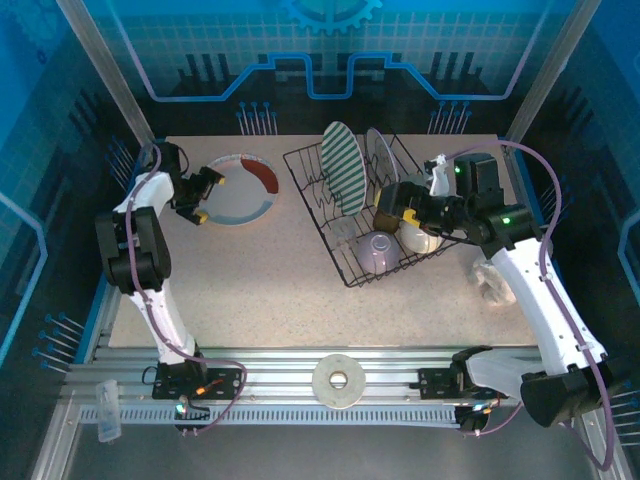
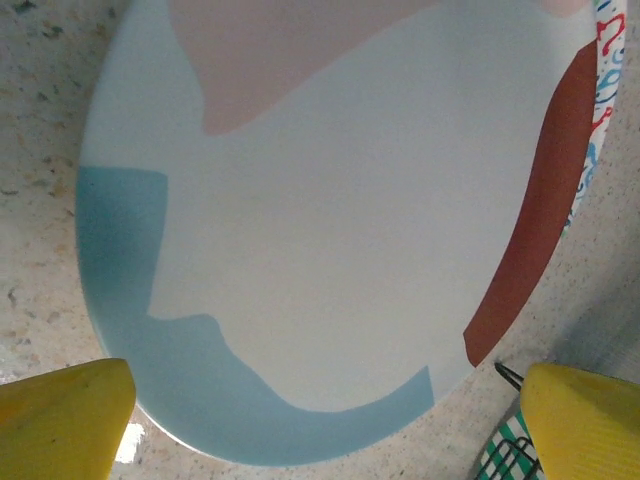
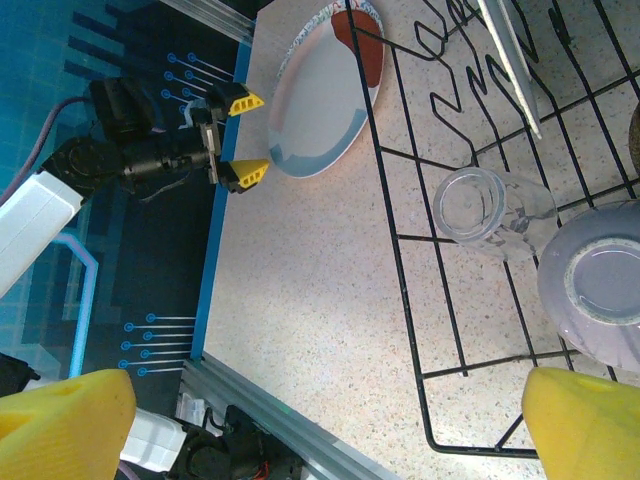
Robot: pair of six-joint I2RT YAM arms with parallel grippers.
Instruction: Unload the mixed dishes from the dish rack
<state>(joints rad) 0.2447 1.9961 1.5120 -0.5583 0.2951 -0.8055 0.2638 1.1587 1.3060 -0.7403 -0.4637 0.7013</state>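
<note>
The black wire dish rack [image 1: 325,205] stands at the table's middle right. A green-and-white striped plate [image 1: 343,168] and a second plate [image 1: 380,158] stand upright in it. A pale tumbler [image 3: 490,210] stands upside down in the rack next to an upturned lavender cup [image 3: 600,290], with a cream bowl [image 1: 422,238] at the right end. My right gripper [image 1: 392,205] hovers open over the rack [image 3: 400,200] with nothing between its fingers [image 3: 65,420]. The red, white and blue rimmed plate [image 2: 330,220] lies flat on the table to the rack's left. My left gripper [image 1: 200,195] is open just beside that plate [image 1: 243,190].
A soft white cloth lump [image 1: 493,282] lies on the table right of the rack, beside the right arm. A white ring-shaped disc [image 1: 338,380] rests on the metal rail at the near edge. The table's blue left edge [image 3: 215,250] runs close behind the left gripper [image 3: 235,135].
</note>
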